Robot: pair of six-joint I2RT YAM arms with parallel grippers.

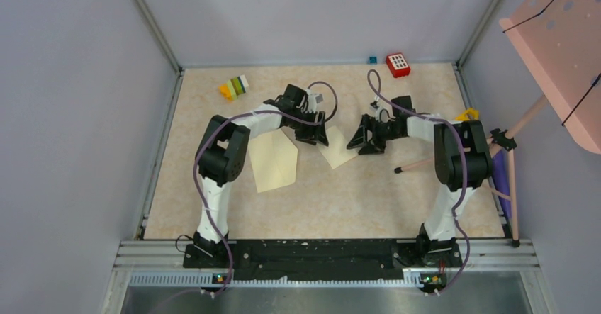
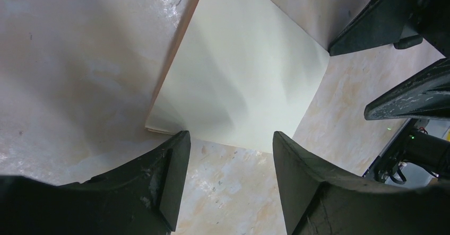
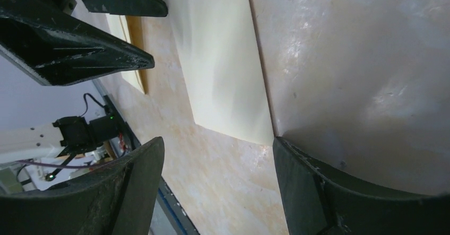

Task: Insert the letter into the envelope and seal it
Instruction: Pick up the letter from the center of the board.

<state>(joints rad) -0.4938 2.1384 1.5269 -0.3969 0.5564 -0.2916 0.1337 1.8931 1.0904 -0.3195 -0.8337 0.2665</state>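
Over the middle of the table (image 1: 333, 200), what are you seeing?

I see both claws low, facing each other across the letter (image 1: 337, 156), which lies flat between them. On my left gripper (image 1: 317, 138) the jaws stand apart with nothing in them. From its wrist camera, the sheet's near edge sits just beyond the fingertips (image 2: 172, 171).

And the other side?

My right gripper (image 1: 358, 144) is spread wide too, clamped on nothing. One corner of the sheet runs right up to a finger (image 3: 313, 192). I can't tell if they touch.

Where's the envelope?

I have the envelope (image 1: 273, 159) flat on the table, close by on the letter's left, beside the left arm. The letter is lying outside it.
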